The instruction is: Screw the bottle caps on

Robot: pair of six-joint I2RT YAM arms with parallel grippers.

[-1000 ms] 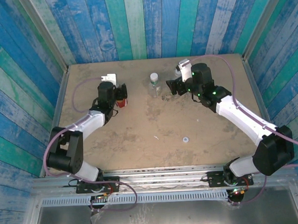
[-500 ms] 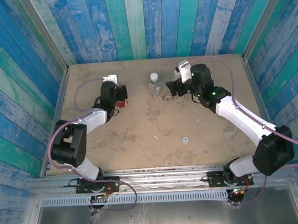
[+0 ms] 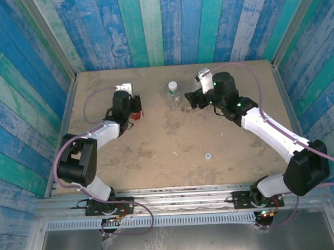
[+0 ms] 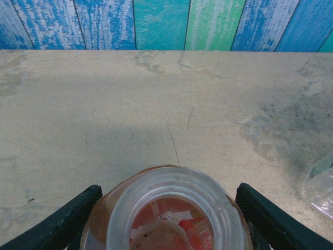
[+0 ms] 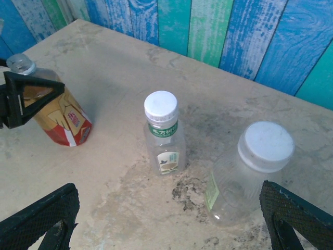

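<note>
**Sandy table (image 3: 156, 142) in the plank-walled bay: status check**

The walls (image 3: 150, 25) were blue and green painted boards on three sides.

On the left wrist view I saw the left gripper (image 4: 169, 188) with one black finger (image 4: 62, 221) on each side of the amber bottle (image 5: 57, 117). Both tips sat hard up against its shoulders. I could not tell whether they were actually squeezing it. The bottle's mouth was open, with no cap on it. It stood left of the centre of the table and, seen from the right wrist, appeared to lean.

The right gripper (image 5: 169, 190) had its jaws spread wide and held nothing. I noted it hovering at the far right of centre. Just ahead of it stood the wide clear bottle (image 5: 229, 192), topped by a broad white cap (image 5: 265, 143). Left of that, near it but not touching, the small labelled bottle (image 5: 165, 148) stood upright with its own white cap (image 5: 160, 104) on, between the two grippers.

A loose cap (image 3: 208, 155) lay on bare table towards the near edge, well apart from all three bottles.
</note>
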